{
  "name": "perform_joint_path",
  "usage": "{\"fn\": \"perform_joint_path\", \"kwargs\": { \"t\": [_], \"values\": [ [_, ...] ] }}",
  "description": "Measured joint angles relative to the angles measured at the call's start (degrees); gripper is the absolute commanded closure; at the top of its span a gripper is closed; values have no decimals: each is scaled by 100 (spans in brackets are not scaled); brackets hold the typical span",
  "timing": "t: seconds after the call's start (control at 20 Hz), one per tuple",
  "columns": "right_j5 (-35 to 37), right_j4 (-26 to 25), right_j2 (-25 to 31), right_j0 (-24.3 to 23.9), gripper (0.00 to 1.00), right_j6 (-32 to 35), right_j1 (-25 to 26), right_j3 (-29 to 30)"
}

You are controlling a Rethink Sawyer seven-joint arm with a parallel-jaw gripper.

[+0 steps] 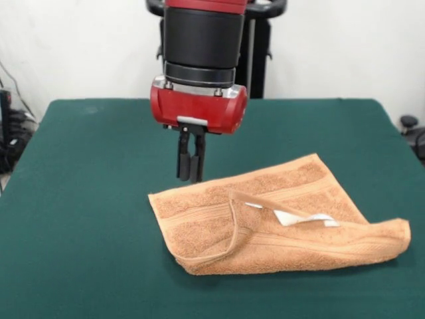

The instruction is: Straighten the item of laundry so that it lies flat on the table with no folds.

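Observation:
The orange-tan towel (265,216) lies on the green table (80,199), right of centre toward the near edge. Its near part is folded back over itself, with a flap edge curling up at the middle and a white label (302,218) showing on top. Band stripes run along its length. My gripper (190,178) hangs from the red and black arm just behind the towel's far left edge, well above the cloth. Its two dark fingers (183,159) stand close together with nothing between them.
Dark equipment and cables sit off the table's left edge (10,133), and a black object (410,126) sits off its right edge. Bare green cloth surrounds the towel on the left and far sides.

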Motion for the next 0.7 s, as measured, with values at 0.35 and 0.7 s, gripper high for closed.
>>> {"fn": "perform_joint_path", "kwargs": {
  "t": [0.35, 0.7],
  "values": [
    [-567, -10, 6, -128, 100, 0, 121, 93],
    [-1070, -18, 6, -55, 100, 0, 360, 99]
  ]
}}
